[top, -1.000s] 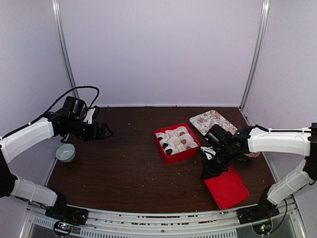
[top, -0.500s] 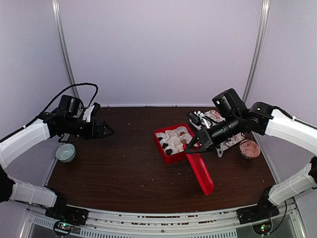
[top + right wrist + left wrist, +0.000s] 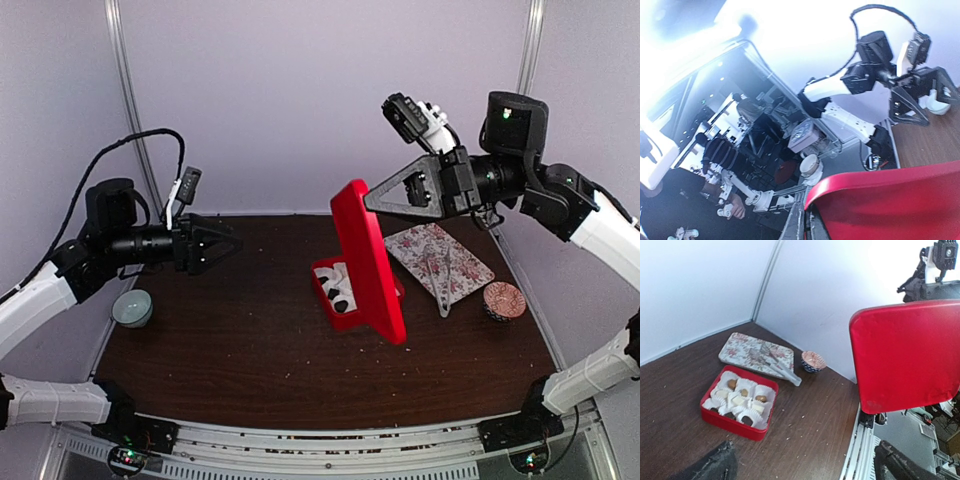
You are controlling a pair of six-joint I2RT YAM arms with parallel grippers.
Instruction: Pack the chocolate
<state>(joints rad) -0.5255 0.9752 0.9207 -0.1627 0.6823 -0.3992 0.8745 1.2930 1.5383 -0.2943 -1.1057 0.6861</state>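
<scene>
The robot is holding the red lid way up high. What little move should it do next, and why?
Probably keep the lid up high and bring it to the left gripper, so that gripper can take hold too. The right gripper is shut on the lid's top edge and holds it on edge in the air, while the box sits open with the chocolates inside.

A red lid [image 3: 370, 262] stands tilted on edge in the air above the dark wooden table [image 3: 250, 350]. It hides part of a red box [image 3: 730, 425] lined with white paper cups [image 3: 742, 402]. A floral tray [image 3: 425, 245] lies at 2 o'clock with tongs [image 3: 781, 370] across it. A patterned bowl [image 3: 503, 300] sits at 3 o'clock and a pale bowl [image 3: 132, 308] at 9 o'clock.
</scene>
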